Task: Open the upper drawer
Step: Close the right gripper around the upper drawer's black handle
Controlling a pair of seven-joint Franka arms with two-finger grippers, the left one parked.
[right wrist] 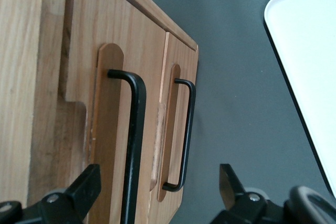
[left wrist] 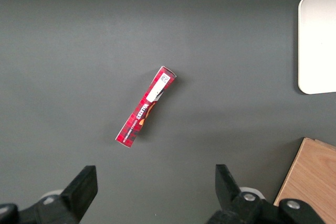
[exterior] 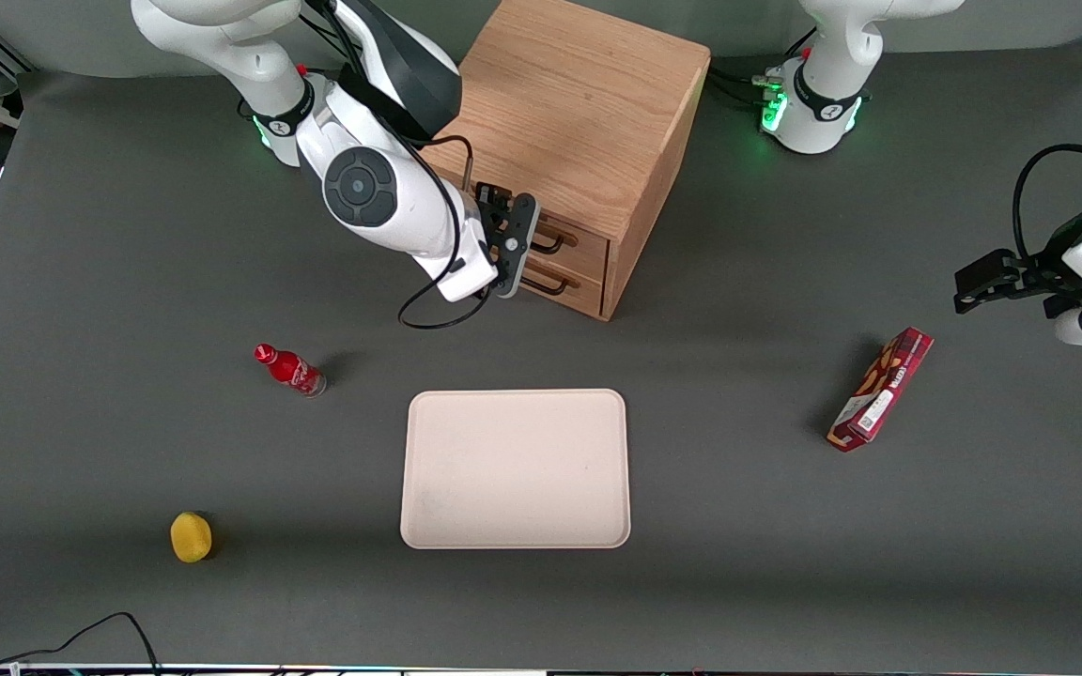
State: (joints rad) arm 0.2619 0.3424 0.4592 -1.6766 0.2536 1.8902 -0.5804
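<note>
Hovering: claw [exterior: 511,246] wide open, empty | before upper drawer [exterior: 571,239] handle

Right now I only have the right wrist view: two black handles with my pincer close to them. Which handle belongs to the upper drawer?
Observer: From the front, the pincer is open in front of the cabinet, level with the upper drawer. That drawer's handle is the one beside the cabinet's top board.
Operator: Is either drawer already out?
Observer: No. The upper drawer and the bottom drawer both look flush with the cabinet.
Operator: Anything in the pull path?
Observer: Only the tray, nearer the front camera than the cabinet, with bare table between them. A red bottle sits toward the working arm's end.
</note>
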